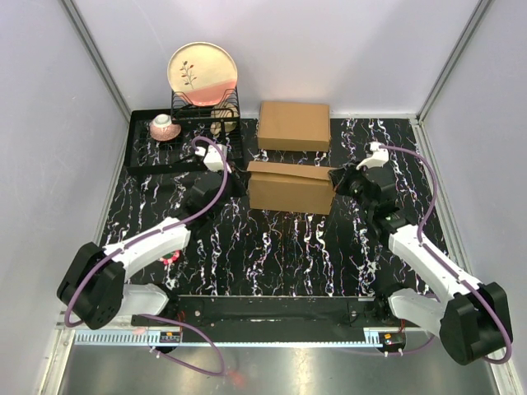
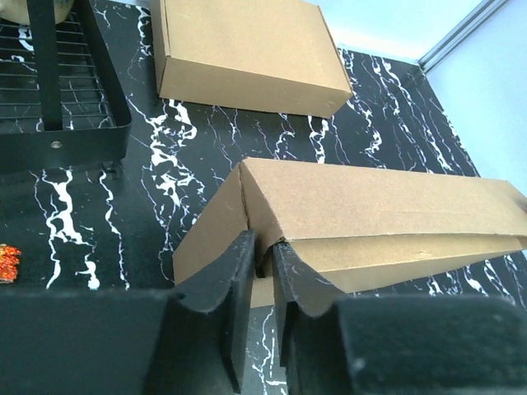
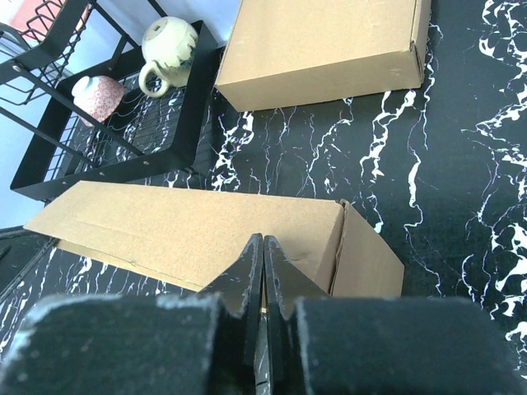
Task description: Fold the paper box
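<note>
Fingers of the left end effector (image 2: 265, 267) sit nearly together, pinching the lid corner at the left end of the paper box (image 2: 370, 206). The right end effector (image 3: 263, 262) has its fingers pressed flat together, tips against the box's top near its right end. The box lies in the middle of the tabletop (image 1: 272, 247), its lid slightly raised along the front. Just behind it rests a second, closed cardboard box (image 1: 294, 125), with a black dish rack (image 1: 165, 164) to the left.
</note>
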{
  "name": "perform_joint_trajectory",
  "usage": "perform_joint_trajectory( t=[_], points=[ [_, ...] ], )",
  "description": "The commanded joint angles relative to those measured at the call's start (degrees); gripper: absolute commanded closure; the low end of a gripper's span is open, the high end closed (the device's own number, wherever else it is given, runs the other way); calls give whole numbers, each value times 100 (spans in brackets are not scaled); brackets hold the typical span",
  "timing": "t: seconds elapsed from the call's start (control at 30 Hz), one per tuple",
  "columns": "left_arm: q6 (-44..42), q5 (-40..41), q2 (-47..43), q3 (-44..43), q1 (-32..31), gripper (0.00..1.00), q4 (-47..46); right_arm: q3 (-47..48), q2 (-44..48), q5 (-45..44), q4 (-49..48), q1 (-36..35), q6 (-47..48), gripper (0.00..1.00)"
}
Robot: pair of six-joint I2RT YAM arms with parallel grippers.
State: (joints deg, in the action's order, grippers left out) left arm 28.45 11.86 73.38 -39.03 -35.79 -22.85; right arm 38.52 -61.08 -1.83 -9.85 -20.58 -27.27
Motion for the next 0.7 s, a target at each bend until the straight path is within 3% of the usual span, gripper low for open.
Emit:
perform_joint_trajectory(
  t=[0.0,0.1,0.3,0.43,0.67],
  points=[
    [-23,-105,-17,36,-121,66,1520,-362,-203,7,220,-8,11,95],
    [-102,18,-245,-44,-121,54,1783,-442,-229,-11,159,1,-42,94],
    [-278,176,-790,-290,-112,49,2267,-407,-290,-63,167,-8,-16,94],
    [-208,492,-1308,-316,-16,40,2259,-442,-343,-81,185,1,-15,94],
    [231,168,-1617,-290,397,38,1609,-539,-308,-99,167,1,-24,95]
  ],
)
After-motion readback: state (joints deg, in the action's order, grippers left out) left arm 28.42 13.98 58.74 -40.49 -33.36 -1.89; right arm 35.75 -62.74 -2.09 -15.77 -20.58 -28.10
